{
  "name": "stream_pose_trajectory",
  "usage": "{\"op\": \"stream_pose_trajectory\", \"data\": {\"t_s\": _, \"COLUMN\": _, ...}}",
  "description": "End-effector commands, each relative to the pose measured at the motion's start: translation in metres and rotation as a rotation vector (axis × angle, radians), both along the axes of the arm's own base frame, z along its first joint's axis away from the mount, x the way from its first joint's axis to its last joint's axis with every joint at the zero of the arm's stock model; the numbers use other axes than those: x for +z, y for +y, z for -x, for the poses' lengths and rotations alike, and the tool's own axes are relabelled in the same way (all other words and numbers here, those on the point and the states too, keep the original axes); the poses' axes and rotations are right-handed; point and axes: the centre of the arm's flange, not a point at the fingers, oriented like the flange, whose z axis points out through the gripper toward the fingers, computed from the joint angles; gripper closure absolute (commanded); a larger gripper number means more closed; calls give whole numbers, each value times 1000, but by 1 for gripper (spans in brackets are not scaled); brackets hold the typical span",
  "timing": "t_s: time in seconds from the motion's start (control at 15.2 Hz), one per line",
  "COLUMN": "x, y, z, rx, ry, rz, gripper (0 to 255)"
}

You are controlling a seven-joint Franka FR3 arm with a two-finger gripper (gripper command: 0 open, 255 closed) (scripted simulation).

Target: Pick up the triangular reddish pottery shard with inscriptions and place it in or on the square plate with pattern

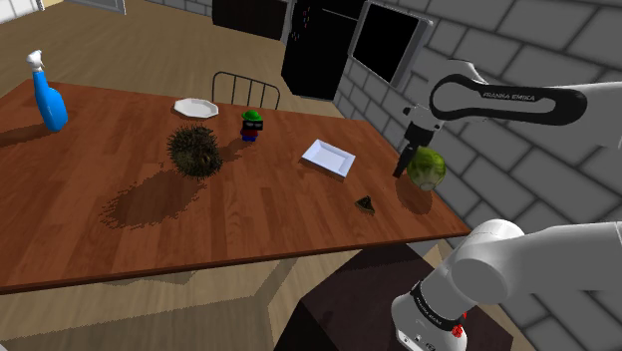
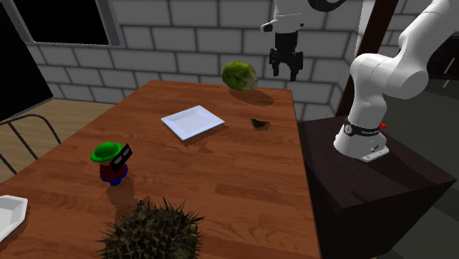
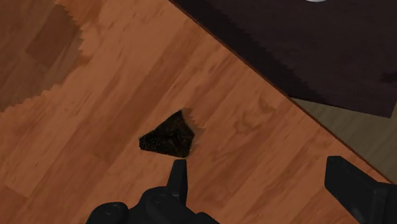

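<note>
The shard (image 1: 367, 204) is a small dark triangular piece lying flat on the wooden table (image 1: 120, 229), near the edge by the stand. The square plate (image 1: 329, 157) is plain white and sits a short way from the shard toward the shoulder view's left. My gripper (image 1: 405, 168) hangs well above the table beside a green leafy ball (image 1: 427, 168), open and holding nothing. From the second exterior view the gripper (image 2: 285, 71) is high over the table end, with the shard (image 2: 258, 123) and plate (image 2: 193, 121) below. In the wrist view the shard (image 3: 168, 137) lies just beyond one fingertip (image 3: 179, 173), outside the gap of the gripper (image 3: 264, 184).
A dark spiky ball (image 1: 194, 150), a green-hatted toy figure (image 1: 251, 124), a white octagonal dish (image 1: 195, 107) and a blue spray bottle (image 1: 48, 100) stand farther along the table. A brick wall (image 1: 518, 160) runs behind the arm. The dark stand (image 2: 382, 169) adjoins the table edge.
</note>
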Motion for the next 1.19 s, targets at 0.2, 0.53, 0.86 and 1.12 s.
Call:
{"op": "stream_pose_trajectory", "data": {"t_s": 0.2, "x": -43, "y": -47, "z": -15, "rx": 116, "ry": -41, "rz": -29, "gripper": 0}}
{"op": "stream_pose_trajectory", "data": {"t_s": 0.53, "x": -88, "y": -90, "z": -40, "rx": 227, "ry": -80, "rz": -59, "gripper": 0}}
{"op": "stream_pose_trajectory", "data": {"t_s": 0.86, "x": -133, "y": -129, "z": -71, "rx": 338, "ry": -119, "rz": -89, "gripper": 0}}
{"op": "stream_pose_trajectory", "data": {"t_s": 1.12, "x": -154, "y": -131, "z": -75, "rx": 352, "ry": -124, "rz": -92, "gripper": 0}}
